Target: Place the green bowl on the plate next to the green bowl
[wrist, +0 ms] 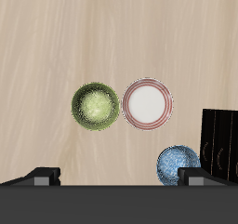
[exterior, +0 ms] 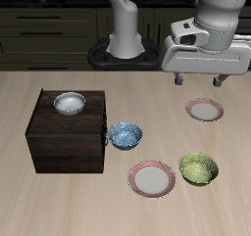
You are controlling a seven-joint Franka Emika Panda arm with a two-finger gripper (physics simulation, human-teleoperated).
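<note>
Green bowl (exterior: pixel 198 167) just beside plate (exterior: pixel 152 177) on table (exterior: pixel 59 206), tool (exterior: pixel 199 80) high above, seemingly open, holding nothing.

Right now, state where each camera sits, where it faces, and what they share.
Exterior view: in front and above, looking down at the table; arm and gripper show.
Wrist view: on the gripper, high up, looking straight down; only dark fingertips show.
Shared: green bowl, plate, blue bowl, dark cabinet.
</note>
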